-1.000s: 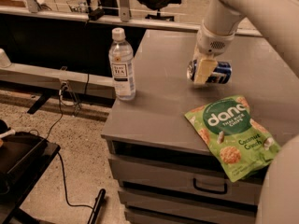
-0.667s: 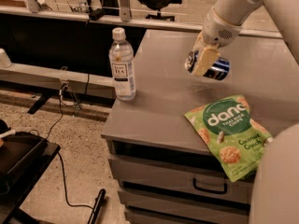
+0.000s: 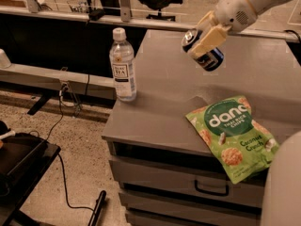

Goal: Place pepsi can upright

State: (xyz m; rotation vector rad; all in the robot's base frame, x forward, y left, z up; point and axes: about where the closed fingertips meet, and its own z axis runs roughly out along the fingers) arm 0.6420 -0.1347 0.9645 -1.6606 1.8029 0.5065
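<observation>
Gripper (image 3: pixel 203 47): located at upper right of the scene, at the end of the white arm, above the rear part of the grey metal cabinet's flat surface (image 3: pixel 160 86). Its cream-coloured fingers (image 3: pixel 210 38) are pinched on the small dark blue metal pepsi can (image 3: pixel 214 60) with silver ends.

Pepsi can: held in the air, clear of the surface. It is tilted, with one silver end pointing up and to the left.

Clear plastic tea bottle with white cap (image 3: pixel 123 66): standing upright near the left edge of the surface, well apart from the can.

Green rice chip bag (image 3: pixel 233 135): lying flat at the front right of the surface, below the can and not touching it.

Cabinet front: drawers with a dark handle (image 3: pixel 207 189). A black cable (image 3: pixel 60 126) trails across the speckled floor to the left.
</observation>
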